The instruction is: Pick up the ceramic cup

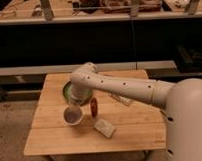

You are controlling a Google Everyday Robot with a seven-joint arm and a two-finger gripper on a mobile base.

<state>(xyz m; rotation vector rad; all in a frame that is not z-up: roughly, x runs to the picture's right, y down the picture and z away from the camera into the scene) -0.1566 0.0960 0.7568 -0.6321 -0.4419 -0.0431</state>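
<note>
The ceramic cup (73,115) is small, round and white with a purplish inside. It is at the front left of the wooden table (136,134). My gripper (75,103) is right above the cup's far rim, at the end of the white arm (119,87) that reaches in from the right. I cannot tell whether the cup rests on the table or hangs just above it.
A green bowl (69,91) sits behind the cup, partly hidden by the arm. A small red object (94,106) stands just right of the cup. A whitish wedge block (104,128) lies to the front right. A dark counter runs behind the table.
</note>
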